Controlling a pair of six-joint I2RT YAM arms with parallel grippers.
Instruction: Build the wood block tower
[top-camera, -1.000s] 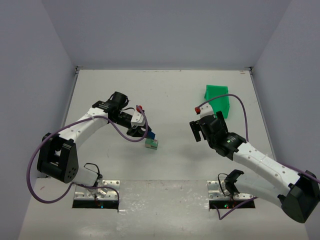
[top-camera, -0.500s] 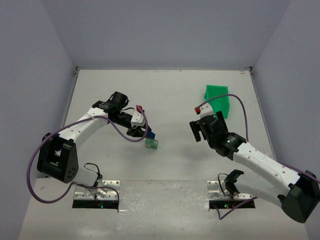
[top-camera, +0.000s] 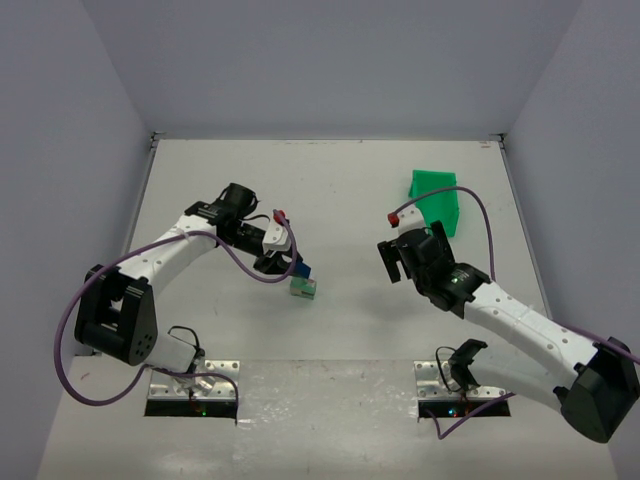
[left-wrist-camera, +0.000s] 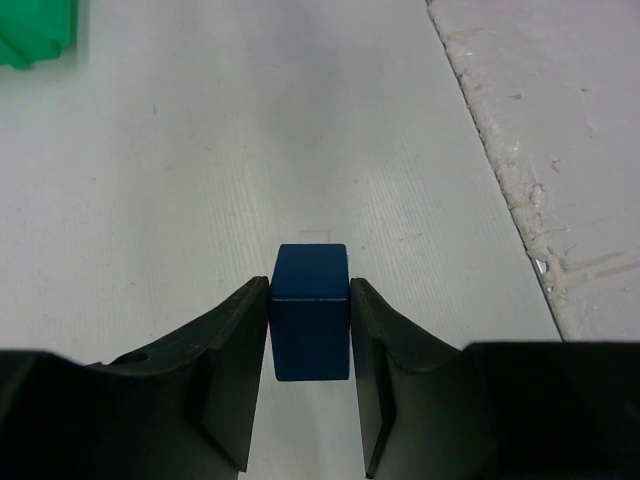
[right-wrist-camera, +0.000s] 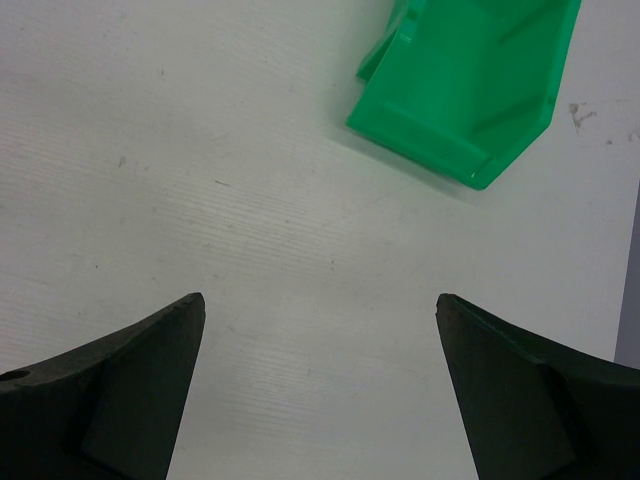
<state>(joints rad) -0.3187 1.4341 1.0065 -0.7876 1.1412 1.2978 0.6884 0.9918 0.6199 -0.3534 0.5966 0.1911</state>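
A dark blue block (left-wrist-camera: 310, 312) stands between my left gripper's fingers (left-wrist-camera: 232, 345), whose pads lie against its two sides. From above, my left gripper (top-camera: 296, 267) holds this blue block (top-camera: 303, 269) just behind a light green cube (top-camera: 303, 288) on the table. I cannot tell whether the two blocks touch. In the left wrist view the green cube is hidden. My right gripper (top-camera: 396, 262) hovers over bare table right of centre, its jaws wide apart with nothing between them (right-wrist-camera: 320, 300).
A bright green plastic bin (top-camera: 436, 198) lies at the back right, just beyond my right gripper, and shows in the right wrist view (right-wrist-camera: 470, 90). A rougher strip of table (left-wrist-camera: 560, 150) runs along the near edge by the arm bases.
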